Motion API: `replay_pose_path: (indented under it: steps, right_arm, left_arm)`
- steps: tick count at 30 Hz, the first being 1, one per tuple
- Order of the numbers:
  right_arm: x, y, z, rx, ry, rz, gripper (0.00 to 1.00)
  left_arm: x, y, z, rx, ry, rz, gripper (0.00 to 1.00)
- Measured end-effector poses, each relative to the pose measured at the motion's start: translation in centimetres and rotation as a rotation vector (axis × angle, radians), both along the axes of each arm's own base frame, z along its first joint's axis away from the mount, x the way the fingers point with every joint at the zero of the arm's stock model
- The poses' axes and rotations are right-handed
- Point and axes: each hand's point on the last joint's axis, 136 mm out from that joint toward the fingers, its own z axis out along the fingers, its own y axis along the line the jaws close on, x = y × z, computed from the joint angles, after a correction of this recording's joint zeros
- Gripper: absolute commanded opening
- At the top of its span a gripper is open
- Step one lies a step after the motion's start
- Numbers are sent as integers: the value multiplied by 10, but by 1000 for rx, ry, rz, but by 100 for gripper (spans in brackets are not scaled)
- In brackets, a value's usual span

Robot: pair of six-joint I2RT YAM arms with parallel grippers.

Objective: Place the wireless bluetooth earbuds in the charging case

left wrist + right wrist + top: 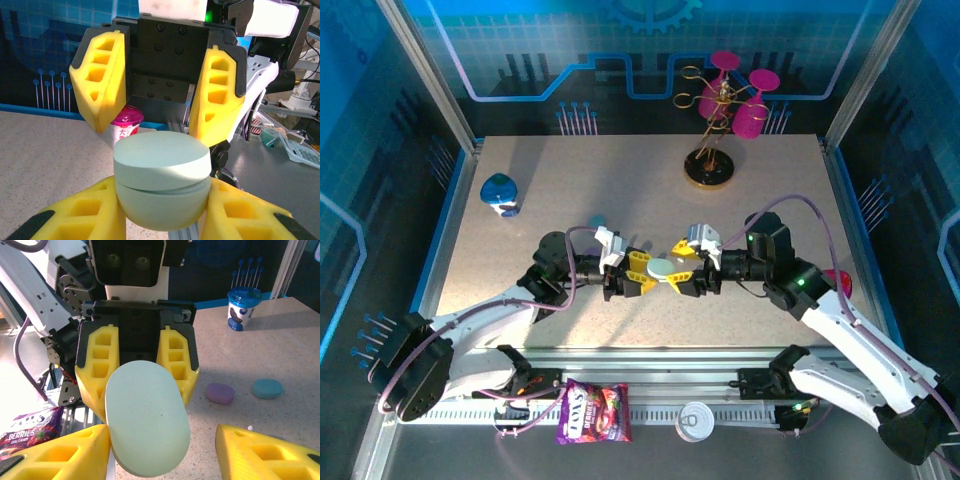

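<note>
Although the table (620, 170) could carry it, you have the mint case (147, 417) held up off the surface over the near middle. I read that as a way to give both arms free reach at its lid.

Your left gripper (648, 273) sits to the left of the mint case and is closed on it. Its yellow fingers (100, 367) pinch the two long sides at that end, so the base is fixed and the other end sticks out free. Your right gripper (683, 272) faces it from the right of the mint case with its jaws spread wide, one finger to each side of the free end and only one touching. That looks to me like a stance for taking the lid or the free end.

The mint case lies flat, broad lid face up. Its long axis runs along the line from one gripper to the other, and the free end points at the right gripper. From the left wrist, the seam between lid and base widens toward one side, so the lid may sit slightly askew. I judge it not open enough to take an earbud.

Beyond the mint case, toward the back of the table and well apart from it, lie a purple case (220, 393) and a blue case (266, 388), both flat. A pale speck (248, 427) lies nearer the mint case than they do, and it may be an earbud, but it is too small to tell
</note>
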Motion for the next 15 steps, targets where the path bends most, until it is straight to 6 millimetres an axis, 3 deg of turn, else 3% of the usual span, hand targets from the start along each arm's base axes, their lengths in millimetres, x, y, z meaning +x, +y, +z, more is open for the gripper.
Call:
replay_pose_path:
  steps: [6,15]
  right_arm:
    - [8,-5,4,13,18,-62,67]
    - [22,-14,16,40,38,-172,75]
  left_arm:
    - [1,0,0,0,1,6,24]
    - [1,1,-3,13,3,11,24]
